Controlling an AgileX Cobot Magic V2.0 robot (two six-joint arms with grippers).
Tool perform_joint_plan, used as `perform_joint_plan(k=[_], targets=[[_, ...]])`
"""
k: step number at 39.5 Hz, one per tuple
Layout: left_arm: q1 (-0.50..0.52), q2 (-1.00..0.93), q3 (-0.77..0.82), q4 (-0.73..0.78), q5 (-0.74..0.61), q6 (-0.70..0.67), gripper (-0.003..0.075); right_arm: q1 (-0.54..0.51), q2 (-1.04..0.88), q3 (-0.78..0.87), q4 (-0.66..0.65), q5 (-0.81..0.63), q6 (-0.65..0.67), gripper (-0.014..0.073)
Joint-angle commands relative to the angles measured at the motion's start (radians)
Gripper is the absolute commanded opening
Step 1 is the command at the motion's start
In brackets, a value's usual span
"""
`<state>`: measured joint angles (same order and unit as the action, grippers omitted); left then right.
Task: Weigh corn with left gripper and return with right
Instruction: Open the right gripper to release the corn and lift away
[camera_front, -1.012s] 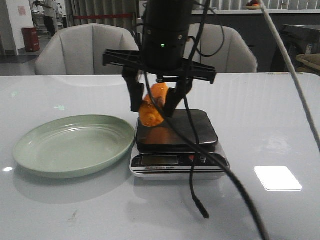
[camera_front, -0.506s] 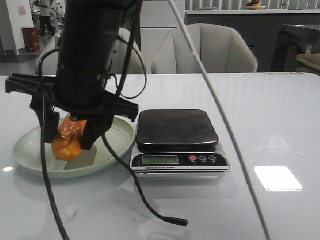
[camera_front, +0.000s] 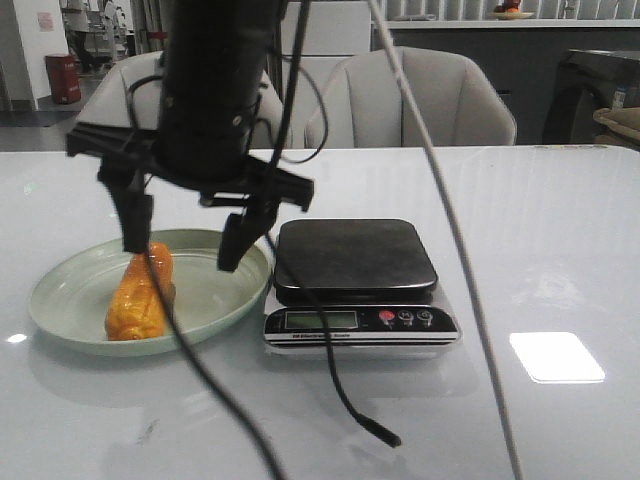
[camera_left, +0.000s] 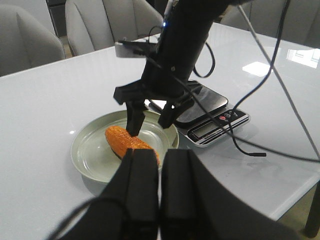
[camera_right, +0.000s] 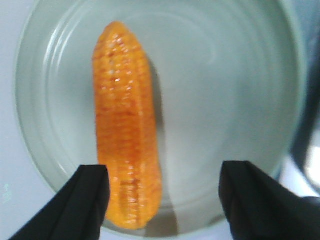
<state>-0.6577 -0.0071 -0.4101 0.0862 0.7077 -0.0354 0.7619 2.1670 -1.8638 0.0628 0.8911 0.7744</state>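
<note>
Orange corn (camera_front: 140, 296) lies on its side in the pale green plate (camera_front: 215, 300), toward the plate's left half in the front view, nothing gripping it. Above the plate hangs the right gripper (camera_front: 185, 235), its two black fingers spread wide and empty; one fingertip (camera_front: 134, 222) sits just over the far end of the corn, though whether it touches cannot be told, and the other hangs over bare plate near the rim next to the scale. From the right wrist, the corn (camera_right: 127, 127) runs lengthwise down the plate (camera_right: 240, 90) with one fingertip (camera_right: 90, 192) beside its near end and the other well off to the side.

Just beside the plate stands a kitchen scale (camera_front: 355, 275), its dark platform bare. A black cable (camera_front: 320, 370) trails from the right arm down across the white table (camera_front: 540, 250).

From the left wrist, the left gripper (camera_left: 160, 192) is pressed closed with nothing between its fingers, held back from the plate (camera_left: 90, 150) and corn (camera_left: 131, 143).
</note>
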Motion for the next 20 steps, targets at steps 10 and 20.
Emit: perform_joint_plan(k=[10, 20], targets=[[-0.002, -0.010, -0.022, 0.001, -0.080, 0.001, 0.0113, -0.176, -0.222, -0.054, -0.008, 0.241, -0.414, 0.0556], [-0.002, -0.010, -0.022, 0.001, -0.080, 0.001, 0.0113, -0.336, -0.339, 0.057, -0.007, 0.307, -0.620, 0.0556]])
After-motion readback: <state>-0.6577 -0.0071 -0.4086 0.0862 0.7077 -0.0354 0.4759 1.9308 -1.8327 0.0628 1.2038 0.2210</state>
